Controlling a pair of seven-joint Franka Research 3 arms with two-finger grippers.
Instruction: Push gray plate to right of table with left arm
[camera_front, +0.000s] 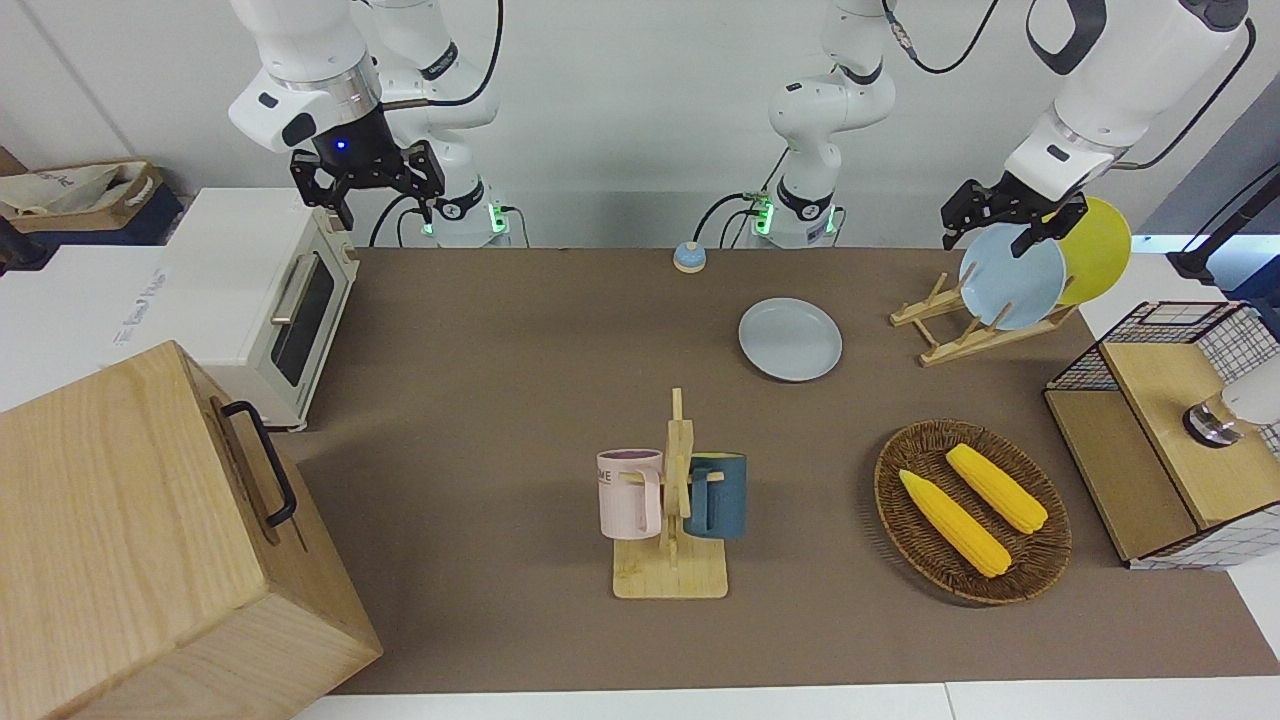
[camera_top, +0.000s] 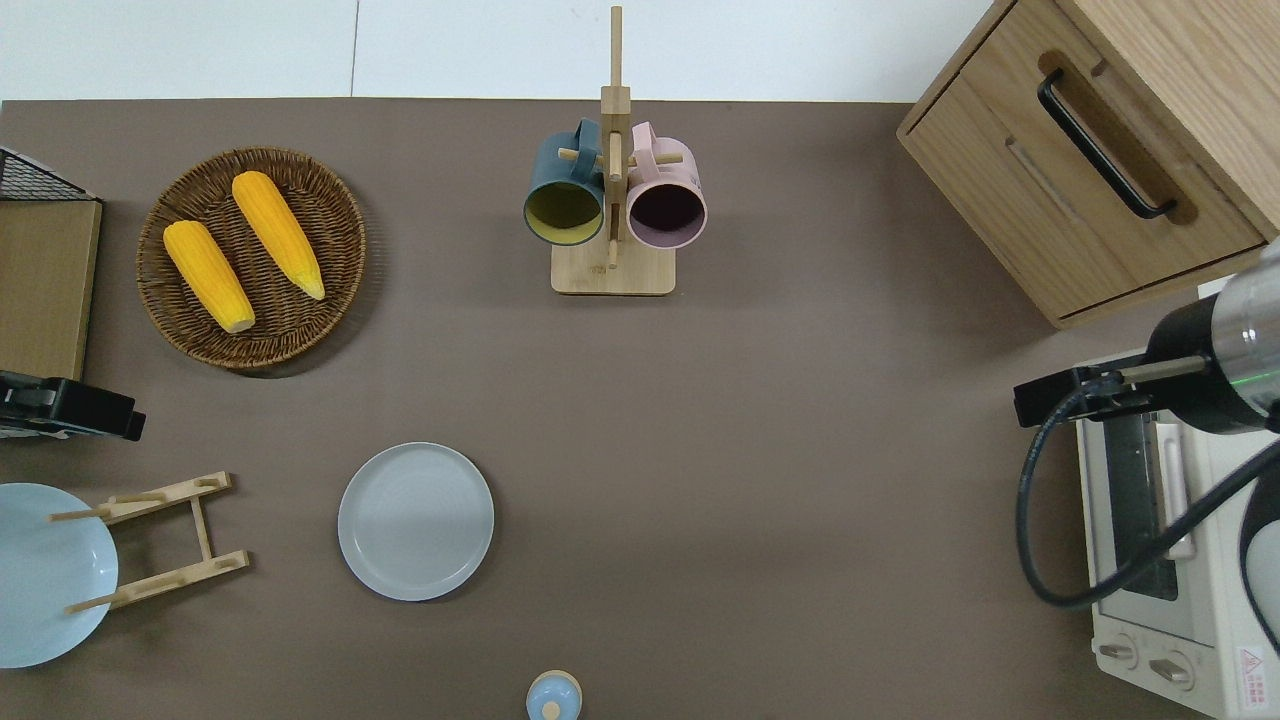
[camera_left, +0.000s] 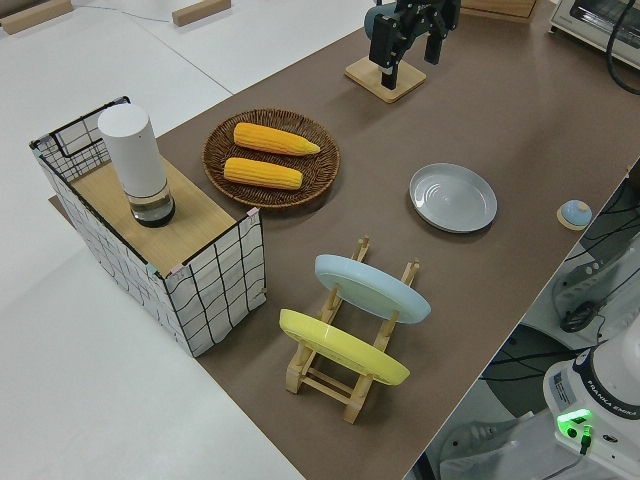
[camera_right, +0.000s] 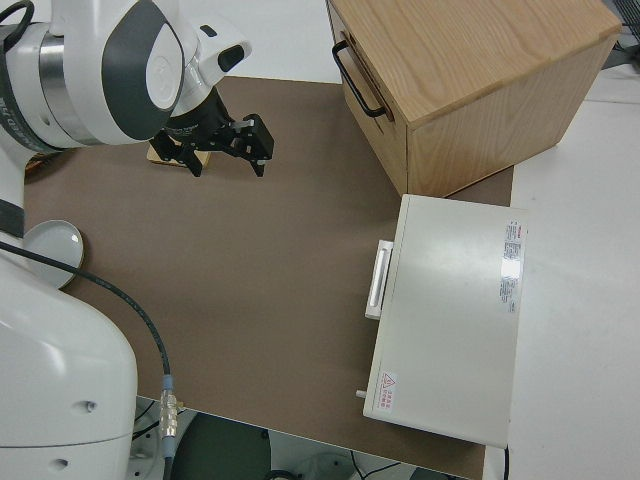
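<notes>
The gray plate (camera_front: 790, 339) lies flat on the brown table (camera_front: 500, 400), beside the plate rack and nearer to the robots than the mug rack; it also shows in the overhead view (camera_top: 416, 521) and the left side view (camera_left: 453, 197). My left gripper (camera_front: 985, 238) is open and empty, up in the air. The overhead view shows the left gripper (camera_top: 125, 424) over the table at the left arm's end, between the wooden shelf and the plate rack, apart from the gray plate. My right gripper (camera_front: 385, 205) is open and parked.
A wooden plate rack (camera_top: 160, 540) holds a sky-blue plate (camera_front: 1012, 276) and a yellow plate (camera_front: 1100, 250). A wicker basket (camera_top: 340, 200) holds two corn cobs. A mug rack (camera_top: 613, 200), a wooden cabinet (camera_top: 1100, 150), a toaster oven (camera_front: 270, 290), a small blue bell (camera_top: 553, 697) and a wire crate (camera_left: 170, 240) stand around.
</notes>
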